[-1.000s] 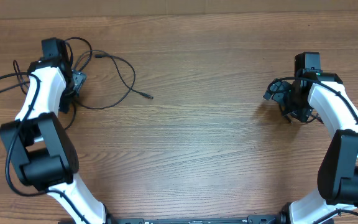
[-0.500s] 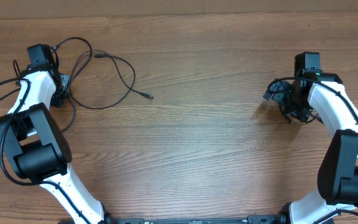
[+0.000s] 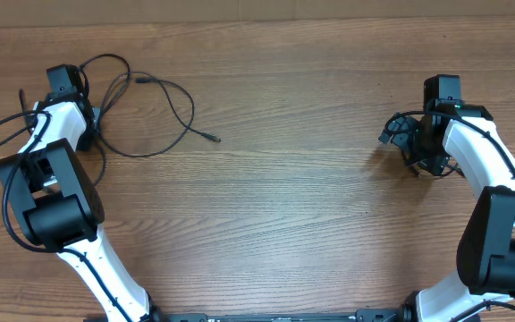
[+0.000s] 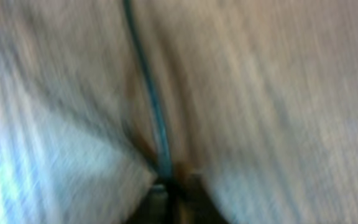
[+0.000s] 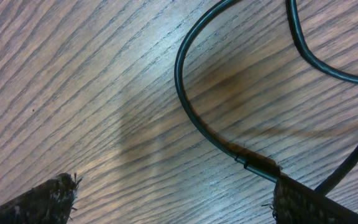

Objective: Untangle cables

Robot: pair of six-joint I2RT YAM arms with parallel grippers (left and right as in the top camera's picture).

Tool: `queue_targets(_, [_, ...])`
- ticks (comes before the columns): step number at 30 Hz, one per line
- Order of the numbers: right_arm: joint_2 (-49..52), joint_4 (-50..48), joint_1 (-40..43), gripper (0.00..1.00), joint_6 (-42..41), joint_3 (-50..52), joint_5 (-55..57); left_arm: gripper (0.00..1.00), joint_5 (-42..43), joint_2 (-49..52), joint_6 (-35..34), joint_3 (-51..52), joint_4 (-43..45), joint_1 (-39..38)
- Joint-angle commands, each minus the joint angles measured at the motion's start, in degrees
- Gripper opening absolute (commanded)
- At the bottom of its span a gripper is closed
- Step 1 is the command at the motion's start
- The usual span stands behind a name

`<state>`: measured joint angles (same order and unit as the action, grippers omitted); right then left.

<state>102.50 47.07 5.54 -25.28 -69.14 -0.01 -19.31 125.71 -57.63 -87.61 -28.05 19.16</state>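
Left jaws look pinched on a thin black cord [image 4: 156, 112] near the table's [image 3: 284, 206] far-left corner; right jaws gape wide over a looped cable [image 5: 178, 71]. Pull slowly, watching for snags.

Overhead evenly lit, sharp; left wrist view heavily motion-blurred; right wrist sharp, soft shadow.

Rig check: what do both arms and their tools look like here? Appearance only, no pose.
Left arm and right arm: white link shells, bulky black joint housings, thin black wire running along the white links. Right tool: dark fingers with a rough, frayed-looking surface. Left tool: blurred, only dark. No markings visible.
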Motion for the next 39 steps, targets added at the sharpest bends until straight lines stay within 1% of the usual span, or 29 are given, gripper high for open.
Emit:
queue_targets(1, [-0.13, -0.31, -0.22, 1.00, -0.02, 0.52, -0.09, 0.04, -3.10, 2.40, 6.54, -0.57, 4.31, 0.31])
queue_targets(4, [-0.13, -0.28, -0.22, 1.00, -0.02, 0.52, -0.09, 0.04, -3.69, 2.16, 12.83, -4.39, 6.27, 0.48])
queue_targets(7, [-0.13, -0.31, -0.22, 1.00, -0.02, 0.52, -0.09, 0.04, -4.98, 2.05, 20.17, -12.41, 5.49, 1.09])
queue_targets(10, [-0.13, -0.28, -0.22, 1.00, -0.02, 0.52, -0.09, 0.04, -5.29, 2.05, 24.39, -20.68, 4.09, 1.75])
queue_targets(13, [-0.13, -0.28, -0.24, 1.00, -0.02, 0.52, -0.09, 0.04, -5.27, 2.05, 25.09, -27.89, 2.51, 2.54])
queue_targets(17, [-0.13, -0.31, -0.22, 1.00, -0.02, 0.52, -0.09, 0.04, -4.46, 2.05, 25.07, -34.14, 0.35, 2.91])
queue_targets(25, [-0.13, -0.31, -0.22, 1.00, -0.02, 0.52, -0.09, 0.04, -5.46, 4.55, 25.99, -34.40, 0.04, 3.48])
queue_targets(28, [-0.13, -0.28, -0.22, 1.00, -0.02, 0.52, -0.09, 0.04, -7.63, 5.99, 26.29, -34.40, -0.24, 4.15])
queue_targets(33, [-0.13, -0.28, -0.24, 1.00, -0.02, 0.52, -0.09, 0.04, -8.90, 6.27, 28.55, -34.82, 0.13, 5.86])
queue_targets(36, [-0.13, -0.28, -0.22, 1.00, -0.02, 0.52, -0.09, 0.04, -12.11, 6.27, 30.12, -37.22, 0.26, 7.50])
queue_targets(39, [-0.13, -0.28, -0.22, 1.00, -0.02, 0.52, -0.09, 0.04, -12.22, 6.27, 33.38, -41.05, 0.28, 9.29])
